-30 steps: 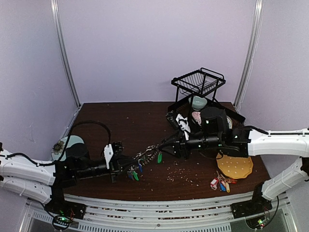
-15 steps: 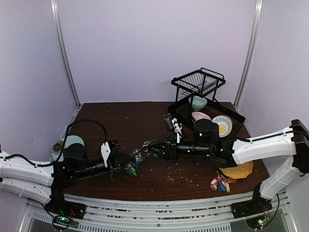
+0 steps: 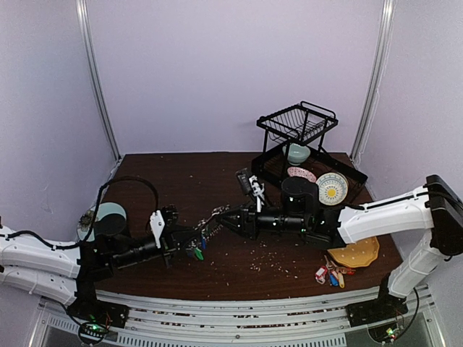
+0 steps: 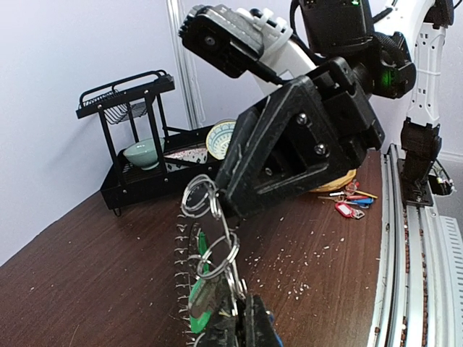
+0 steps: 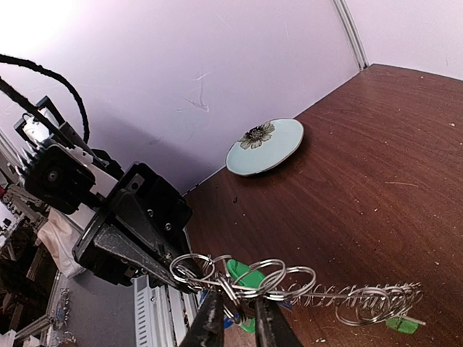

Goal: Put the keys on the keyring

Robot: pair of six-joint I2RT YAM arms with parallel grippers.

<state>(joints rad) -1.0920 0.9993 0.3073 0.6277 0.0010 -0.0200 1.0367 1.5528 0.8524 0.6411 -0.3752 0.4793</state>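
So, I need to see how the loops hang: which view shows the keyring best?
The right wrist view: the keyring stretches across it, loops and green tags clear, one end at the right gripper. The left wrist view shows fewer loops, foreshortened; the top view shows it tiny.

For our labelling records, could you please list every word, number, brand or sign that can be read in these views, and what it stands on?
No readable text in any view.
Loose bunch of tagged keys: tags too small to read.
Green key tags on the keyring: blurred, no lettering shows.
Pale plate: a flower pattern, no words.
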